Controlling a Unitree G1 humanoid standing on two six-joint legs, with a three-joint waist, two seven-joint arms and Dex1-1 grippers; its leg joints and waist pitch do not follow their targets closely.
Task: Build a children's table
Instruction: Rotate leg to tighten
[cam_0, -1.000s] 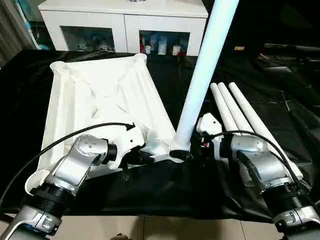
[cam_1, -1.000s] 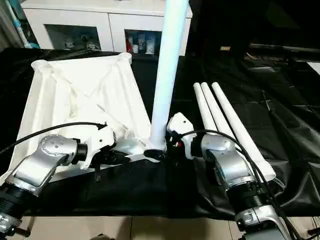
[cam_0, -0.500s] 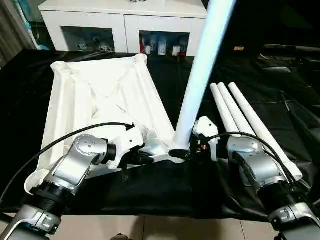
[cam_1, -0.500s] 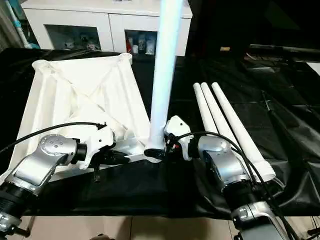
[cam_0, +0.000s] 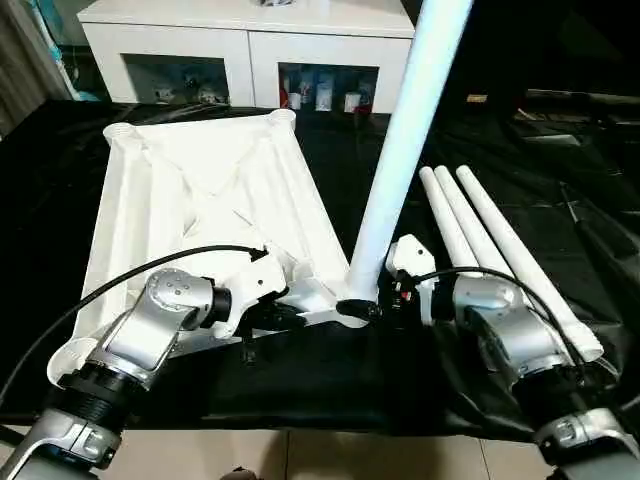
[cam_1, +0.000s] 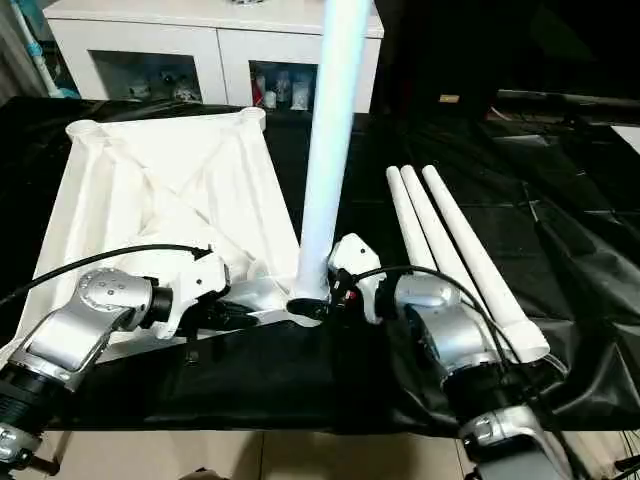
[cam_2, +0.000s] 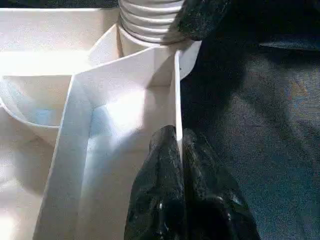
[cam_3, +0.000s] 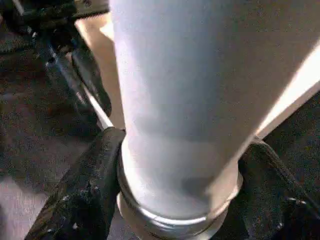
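**First leg gripped at the near corner socket**

Head views: the tabletop (cam_0: 200, 190) lies ribbed side up on the black-sheeted table (cam_0: 330, 385). One leg (cam_0: 400, 160) rises from the socket at the tabletop's 5 o'clock corner, tilting toward 1 o'clock. The right hand (cam_0: 378, 305) has stayed at the leg's base over the last second, its fingers drawing in from a wider spread. The left hand (cam_0: 290, 318) sits on the near rim at 6 o'clock. Three spare legs (cam_0: 490, 240) lie side by side at 3 o'clock, well apart from the tabletop.

Left wrist view: the left hand (cam_2: 181, 145) is pressed together, pinching the thin rim wall of the tabletop (cam_2: 100, 110).

Right wrist view: the right hand's fingers (cam_3: 85, 190) hug both sides of the leg (cam_3: 185, 100) just above its collar.

The leg is probably being seated now; three remain.
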